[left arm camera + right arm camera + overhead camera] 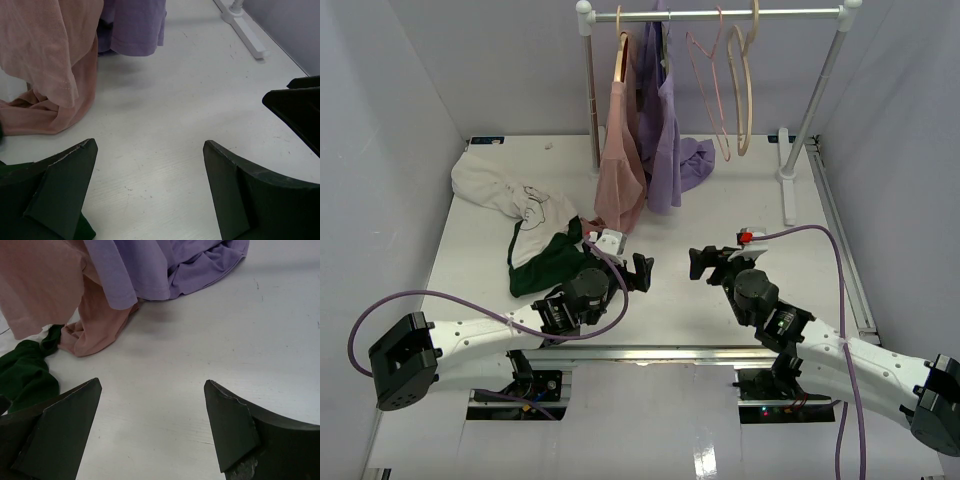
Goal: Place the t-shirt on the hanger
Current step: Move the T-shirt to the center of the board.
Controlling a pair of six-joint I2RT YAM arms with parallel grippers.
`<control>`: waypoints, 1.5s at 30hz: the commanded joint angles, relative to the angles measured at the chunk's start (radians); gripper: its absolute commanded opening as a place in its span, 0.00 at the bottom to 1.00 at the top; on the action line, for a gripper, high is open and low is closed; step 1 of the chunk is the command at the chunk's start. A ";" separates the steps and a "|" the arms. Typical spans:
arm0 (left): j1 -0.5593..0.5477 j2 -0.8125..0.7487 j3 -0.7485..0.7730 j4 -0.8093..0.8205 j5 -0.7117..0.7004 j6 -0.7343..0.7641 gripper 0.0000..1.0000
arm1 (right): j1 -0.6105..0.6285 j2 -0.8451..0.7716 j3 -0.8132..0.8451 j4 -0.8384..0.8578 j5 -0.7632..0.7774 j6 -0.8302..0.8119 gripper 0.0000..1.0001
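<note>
The t-shirt lies crumpled on the table at the left, cream-white with a dark green part nearest my left arm. That green cloth also shows at the left edge of the right wrist view. The thin pale pink hanger hangs empty on the rail at the back. My left gripper is open and empty just right of the green cloth, over bare table. My right gripper faces it, open and empty.
A dusty-pink garment and a lilac garment hang from the rack rail, their hems reaching the table. A beige wooden hanger hangs beside the pink one. The rack foot stands at the back right. Walls close in both sides.
</note>
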 commanded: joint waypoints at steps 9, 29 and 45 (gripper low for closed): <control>0.012 0.041 0.101 -0.147 -0.300 -0.052 0.96 | 0.005 -0.063 -0.008 0.090 0.011 -0.024 0.90; 0.612 0.084 -0.026 -0.344 0.076 -0.414 0.89 | 0.004 -0.136 -0.047 0.102 -0.026 -0.030 0.93; 0.613 -0.025 -0.138 -0.341 0.486 -0.470 0.00 | 0.003 -0.136 -0.043 0.098 -0.041 -0.030 0.93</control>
